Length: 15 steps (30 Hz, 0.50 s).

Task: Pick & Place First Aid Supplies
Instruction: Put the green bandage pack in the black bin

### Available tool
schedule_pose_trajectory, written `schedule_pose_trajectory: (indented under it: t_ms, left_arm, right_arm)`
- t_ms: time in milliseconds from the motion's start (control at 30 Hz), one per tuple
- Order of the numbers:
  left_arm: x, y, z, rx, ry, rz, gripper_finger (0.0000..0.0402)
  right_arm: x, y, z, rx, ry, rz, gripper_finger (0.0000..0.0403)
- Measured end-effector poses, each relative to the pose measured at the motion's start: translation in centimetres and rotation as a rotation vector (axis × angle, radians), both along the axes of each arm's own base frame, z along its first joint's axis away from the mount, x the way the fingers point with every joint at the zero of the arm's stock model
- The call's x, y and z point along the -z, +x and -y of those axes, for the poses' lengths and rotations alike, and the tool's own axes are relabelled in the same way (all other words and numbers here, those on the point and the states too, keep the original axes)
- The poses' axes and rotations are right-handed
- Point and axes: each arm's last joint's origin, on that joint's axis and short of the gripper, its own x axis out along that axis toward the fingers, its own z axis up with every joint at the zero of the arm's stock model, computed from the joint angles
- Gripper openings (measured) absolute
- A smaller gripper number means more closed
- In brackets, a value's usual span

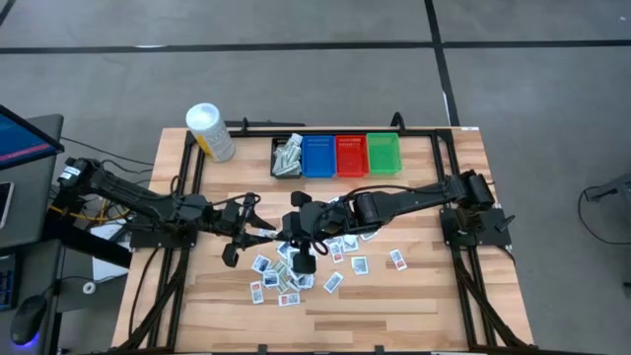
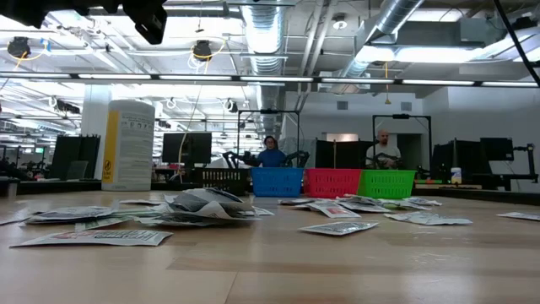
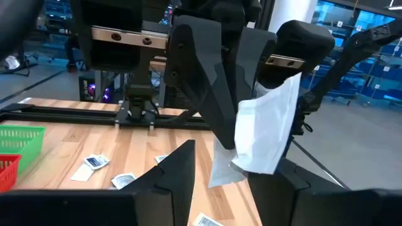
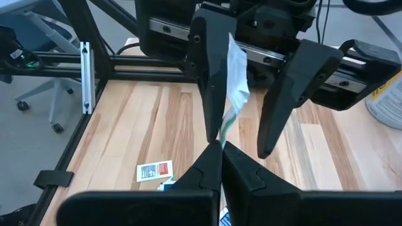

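A white packet (image 3: pixel 267 125), one of the first aid supplies, is held in the air over the table's middle by my right gripper (image 4: pixel 221 145), which is shut on it. My left gripper (image 4: pixel 240 143) faces it from the table's left and is open, one finger (image 4: pixel 207 88) close against the packet's face and the other (image 4: pixel 286 94) well clear of it. Whether the near finger touches the packet I cannot tell. Several more packets (image 1: pixel 296 271) lie flat on the wood below both grippers (image 1: pixel 276 234). My right gripper pinches the packet's lower end (image 4: pixel 224 130) between its two fingertips, reaching from the table's right and slanting down. The packet is lifted clear of the table and stands beyond the fingertips, edge-on in the right wrist view, slightly curled.
Along the far edge stand a black bin (image 1: pixel 287 156) with packets in it, a blue bin (image 1: pixel 318 155), a red bin (image 1: pixel 351 155) and a green bin (image 1: pixel 384 153). A white tub (image 1: pixel 210 131) stands at the far left. People sit beyond the table (image 2: pixel 272 152).
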Motion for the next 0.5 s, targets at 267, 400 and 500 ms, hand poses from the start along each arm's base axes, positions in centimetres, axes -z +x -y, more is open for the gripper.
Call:
schedule_pose_trajectory:
  t_ms: [267,400,500]
  left_arm:
    - [-0.13,0.00,0.00,0.000,-0.004,0.013,0.0136]
    - [-0.17,0.00,0.00,0.000,-0.005,0.017,0.0136]
    - [-0.26,-0.01,0.01,0.001,-0.008,0.025,0.0136]
  right_arm:
    - [-0.01,0.08,0.28,-0.009,0.024,-0.002,0.0000]
    - [-0.02,0.09,0.28,-0.008,0.024,-0.001,0.0000]
    - [-0.03,0.09,0.28,-0.008,0.025,0.000,0.0000]
